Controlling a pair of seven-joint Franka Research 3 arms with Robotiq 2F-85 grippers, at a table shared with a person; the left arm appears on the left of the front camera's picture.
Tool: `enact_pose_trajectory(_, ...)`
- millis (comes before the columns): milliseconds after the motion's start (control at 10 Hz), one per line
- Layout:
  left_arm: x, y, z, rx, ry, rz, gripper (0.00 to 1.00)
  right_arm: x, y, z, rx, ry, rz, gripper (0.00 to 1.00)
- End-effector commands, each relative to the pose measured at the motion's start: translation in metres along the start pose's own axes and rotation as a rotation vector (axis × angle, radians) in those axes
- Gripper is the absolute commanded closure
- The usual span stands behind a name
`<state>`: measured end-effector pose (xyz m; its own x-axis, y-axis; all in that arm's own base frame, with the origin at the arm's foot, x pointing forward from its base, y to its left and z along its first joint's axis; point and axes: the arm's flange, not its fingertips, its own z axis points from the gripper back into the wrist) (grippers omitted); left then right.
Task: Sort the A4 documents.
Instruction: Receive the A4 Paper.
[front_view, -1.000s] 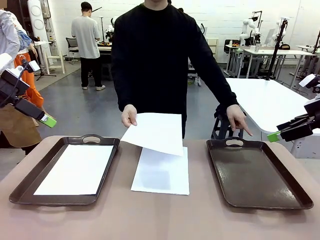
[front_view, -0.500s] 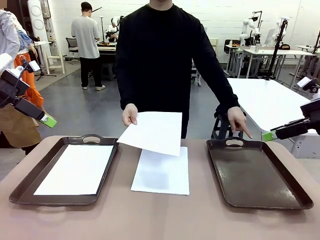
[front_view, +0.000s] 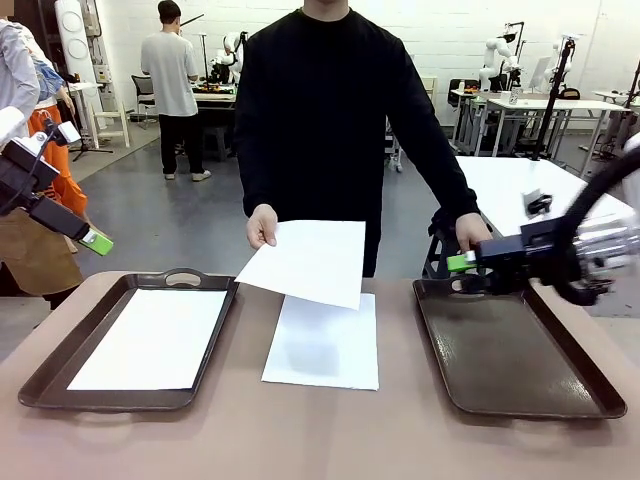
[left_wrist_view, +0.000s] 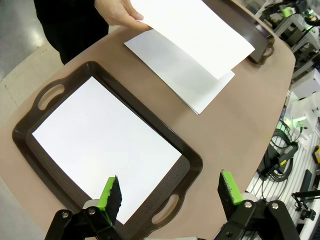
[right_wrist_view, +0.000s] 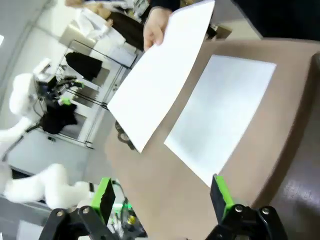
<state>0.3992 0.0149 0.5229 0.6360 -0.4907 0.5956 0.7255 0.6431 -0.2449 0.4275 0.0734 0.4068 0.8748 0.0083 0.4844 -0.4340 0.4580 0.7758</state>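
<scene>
Green-padded and black, my left gripper (left_wrist_view: 170, 192) hung wide open and empty, raised off the table's left side. Below it sat a glossy dark brown handled tray (left_wrist_view: 192, 165). One thin white paper sheet (left_wrist_view: 105, 150) lay flat inside, its long axis running towards the person. My right gripper (right_wrist_view: 162, 195) gaped just as wide, touching nothing, over the second brown tray (front_view: 520, 390). Between the trays a second sheet (front_view: 322, 345) lay lengthwise likewise. The person's hand (front_view: 261, 226) held a third sheet (front_view: 305, 262) tilted above it.
</scene>
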Motion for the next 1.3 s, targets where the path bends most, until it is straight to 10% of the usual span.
enact_pose_trajectory(0,-0.001,0.001,0.0,-0.002,0.0,-0.006,0.0,0.019,-0.016,-0.034,0.022,-0.004,-0.103,0.0)
enact_pose_trajectory(1200,-0.001,0.001,0.0,-0.002,0.0,-0.006,0.0,0.055,-0.036,-0.172,0.362,-0.005,-0.332,0.0)
